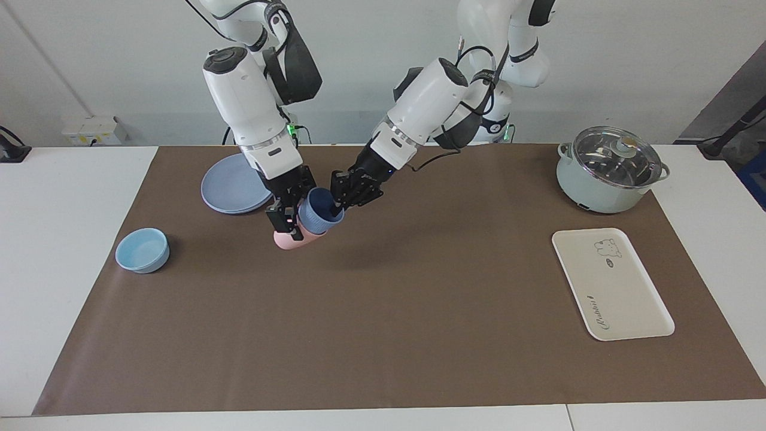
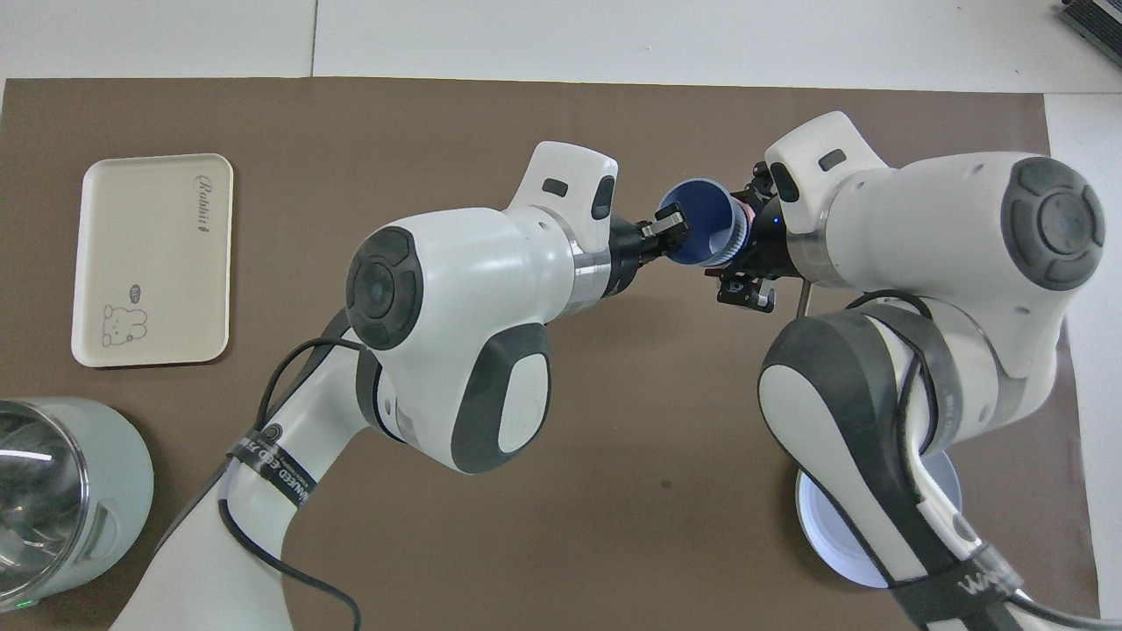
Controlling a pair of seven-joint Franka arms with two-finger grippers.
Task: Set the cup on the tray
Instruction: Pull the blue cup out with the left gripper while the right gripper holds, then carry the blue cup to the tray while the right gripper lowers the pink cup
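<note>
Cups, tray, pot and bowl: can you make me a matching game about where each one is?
Things:
1. blue cup
2. tray
3. pot
4. light-blue bowl

Places:
A. at the right arm's end of the table
B. nested in the pink cup, its rim pinched by the left gripper
C. at the left arm's end, nearer to the robots than the tray
D. flat on the brown mat, with nothing on it

Pairs: 1-B, 2-D, 3-C, 4-A
</note>
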